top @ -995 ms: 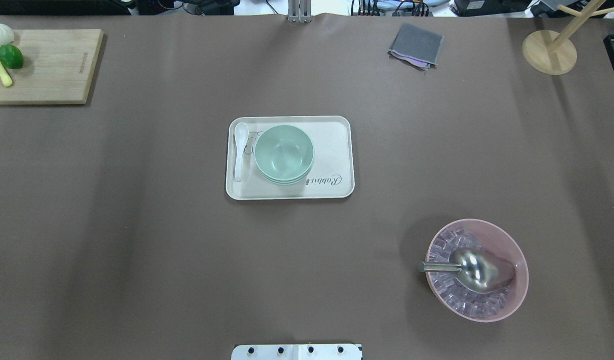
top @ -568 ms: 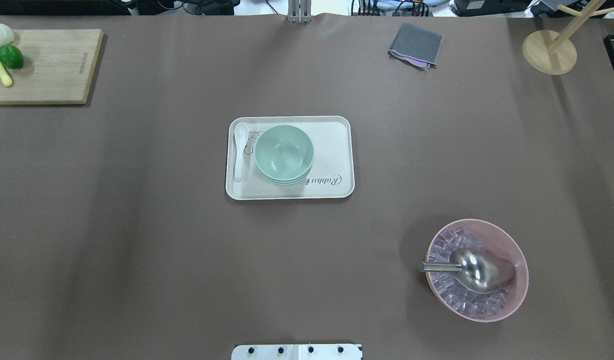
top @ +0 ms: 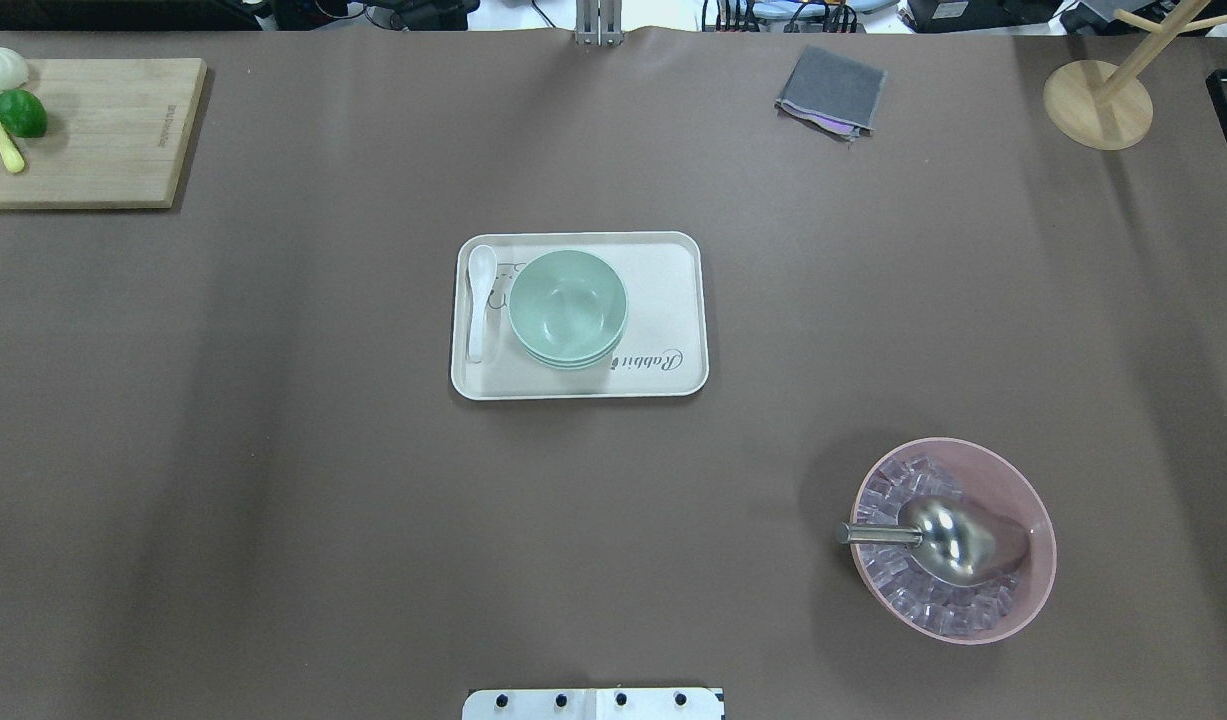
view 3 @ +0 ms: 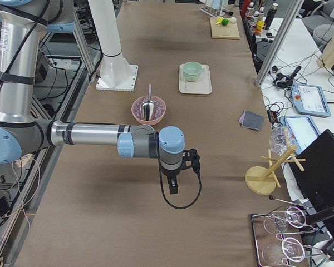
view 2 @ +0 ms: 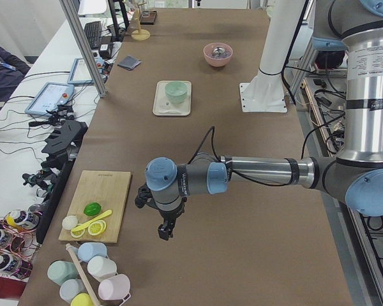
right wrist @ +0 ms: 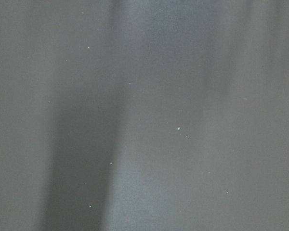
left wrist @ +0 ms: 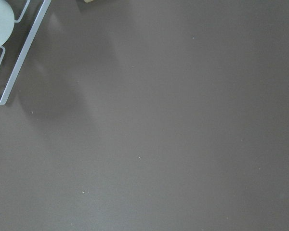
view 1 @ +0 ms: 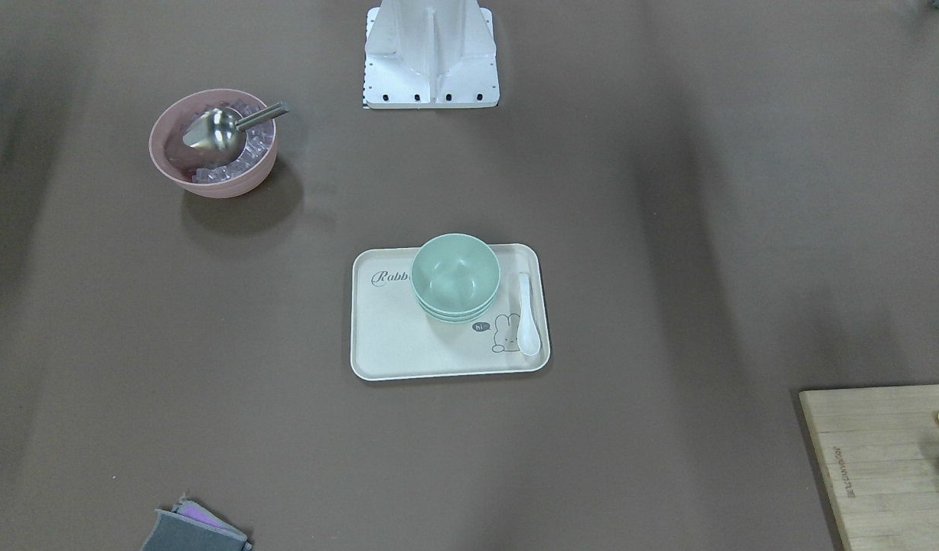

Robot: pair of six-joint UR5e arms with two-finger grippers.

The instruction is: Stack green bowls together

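The left fingers (view 2: 164,231) and right fingers (view 3: 173,188) hang over opposite ends of the counter (top: 273,500); spread or pressed together, I cannot tell. The bowls (top: 567,305) sit nested on the tray (top: 673,300) mid-counter, well apart from both, neither arm clearly nearer.

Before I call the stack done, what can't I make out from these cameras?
Left gripper and right gripper: seen only in the side views.
Green bowls: the top bowl hides the lower ones' insides in overhead and front-facing views.
Cutting board: cut off by the front-facing view's right edge.
Right wrist view: only bare counter, no bowls.
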